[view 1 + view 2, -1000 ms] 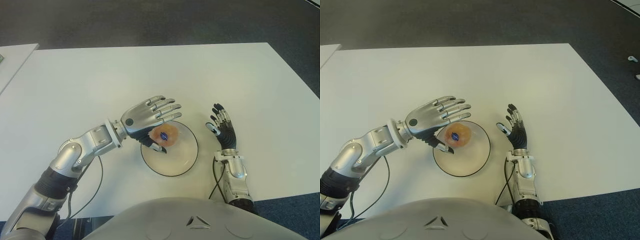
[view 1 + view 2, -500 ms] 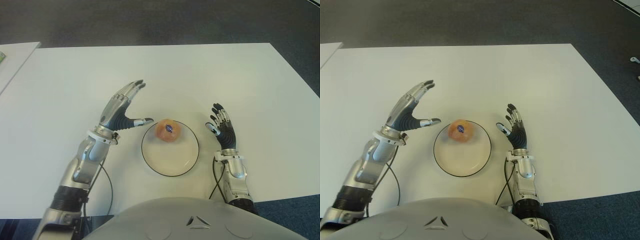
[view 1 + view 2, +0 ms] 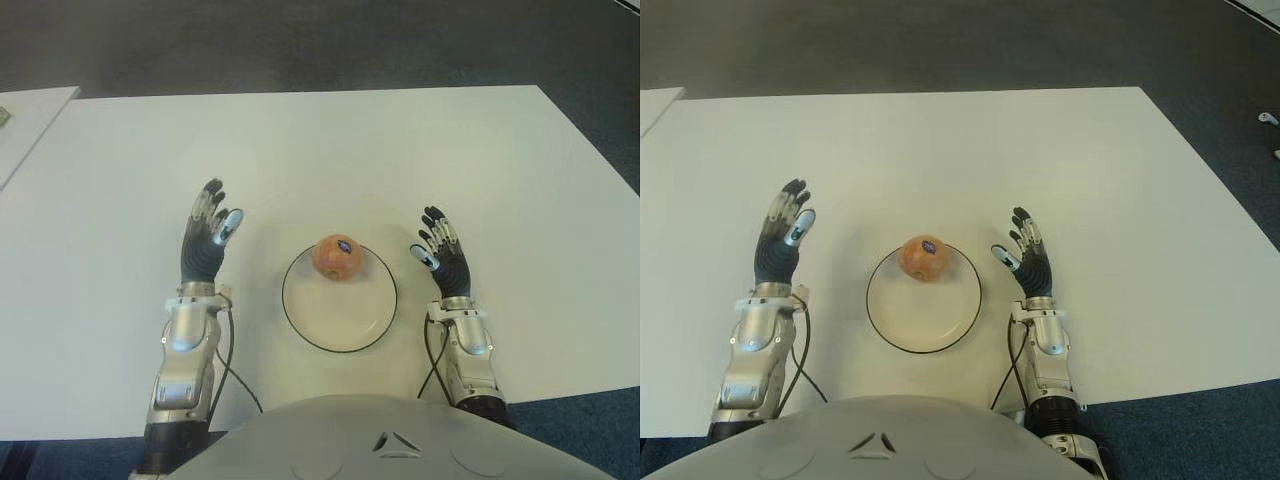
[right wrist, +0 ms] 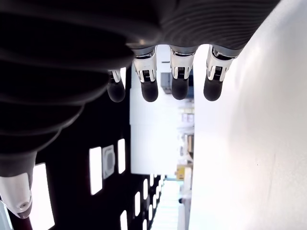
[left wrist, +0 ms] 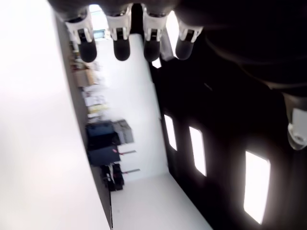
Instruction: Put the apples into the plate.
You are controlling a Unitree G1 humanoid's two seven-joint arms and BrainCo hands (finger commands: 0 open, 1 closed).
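The apple (image 3: 337, 257) sits inside the plate (image 3: 338, 325), against its far rim. It looks firm, smooth and fairly light, apt to roll on the shallow dish; a wrap around its widest part would suit. The left hand (image 3: 205, 246), left of the plate on the white surface (image 3: 400, 150), is spread and empty; the right hand (image 3: 445, 262), right of the plate, likewise. No other apples show.

one apple (image 3: 337, 257); one plate (image 3: 340, 331); one table (image 3: 400, 160); two hands
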